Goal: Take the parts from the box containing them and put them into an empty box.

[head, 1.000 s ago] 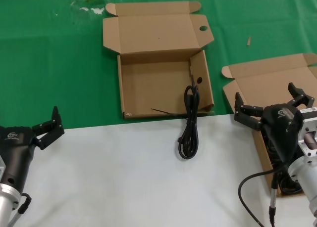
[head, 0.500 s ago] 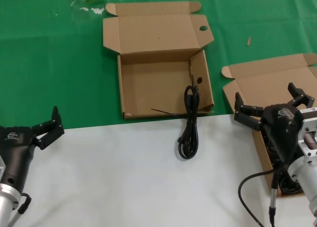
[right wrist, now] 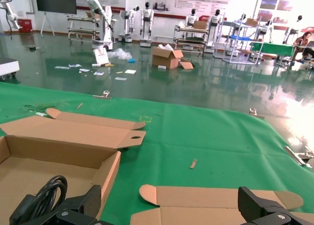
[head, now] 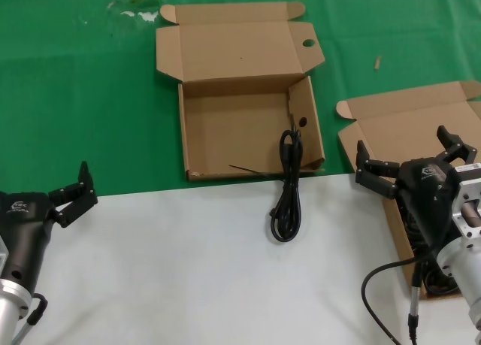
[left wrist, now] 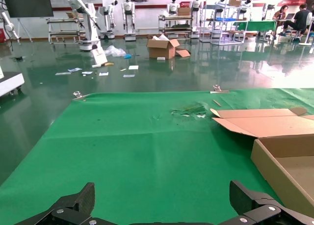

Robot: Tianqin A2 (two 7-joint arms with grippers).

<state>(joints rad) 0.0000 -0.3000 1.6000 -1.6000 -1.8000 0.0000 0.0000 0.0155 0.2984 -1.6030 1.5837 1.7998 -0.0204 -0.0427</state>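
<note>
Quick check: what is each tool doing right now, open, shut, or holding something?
Left tool: open, holding nothing, low on the left over the table's edge.
Right tool: open, holding nothing, above the right-hand box.

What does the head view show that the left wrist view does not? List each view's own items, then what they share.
Only the head view shows the cable bundle draped over the front wall of the holed box onto the white table, the second box beyond the right gripper, and both arms.

Only the left wrist view shows the hall floor with other robots and shelving behind the table.

Both show the green mat, the holed box with its lid open, and the left gripper, jaws open.
</note>
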